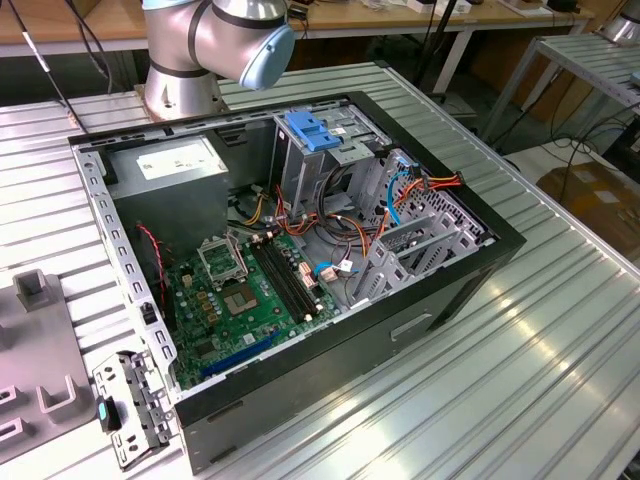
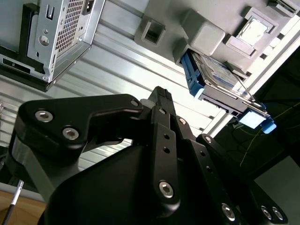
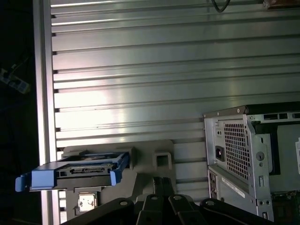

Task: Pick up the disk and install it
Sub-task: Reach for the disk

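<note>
From here I have bare ribbed table (image 3: 164, 70) between the grey holder (image 3: 145, 154) and the rear of the case (image 3: 234, 145), with open passage across it. The disk (image 3: 77, 169) juts from the holder with its blue-railed end exposed. Inside the case, orange and blue cables (image 1: 397, 198) cross between the tall cage (image 1: 295, 175) and the slanted bay (image 1: 415, 245).

Black gripper (image 2: 160, 93), fingertips apparently pressed together
</note>
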Available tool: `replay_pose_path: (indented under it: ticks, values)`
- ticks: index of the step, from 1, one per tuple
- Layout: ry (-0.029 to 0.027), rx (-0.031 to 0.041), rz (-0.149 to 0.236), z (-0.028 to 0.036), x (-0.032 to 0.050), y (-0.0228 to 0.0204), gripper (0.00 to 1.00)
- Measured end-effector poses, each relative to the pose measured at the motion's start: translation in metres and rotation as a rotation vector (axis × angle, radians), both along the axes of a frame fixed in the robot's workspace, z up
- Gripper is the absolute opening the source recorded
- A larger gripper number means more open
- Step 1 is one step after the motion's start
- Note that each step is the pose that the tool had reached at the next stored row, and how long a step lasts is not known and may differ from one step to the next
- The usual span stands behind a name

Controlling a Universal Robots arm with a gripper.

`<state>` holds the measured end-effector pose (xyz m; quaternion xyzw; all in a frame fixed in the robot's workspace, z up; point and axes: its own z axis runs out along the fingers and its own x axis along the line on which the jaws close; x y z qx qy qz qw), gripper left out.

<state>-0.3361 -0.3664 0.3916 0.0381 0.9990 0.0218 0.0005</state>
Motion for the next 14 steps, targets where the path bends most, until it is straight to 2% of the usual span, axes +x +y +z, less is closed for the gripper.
replay_pose_path:
  ticks: [14]
  values:
    - [0.0000,0.0000,0.000,0.0000,-0.0084,0.0014,0.11]
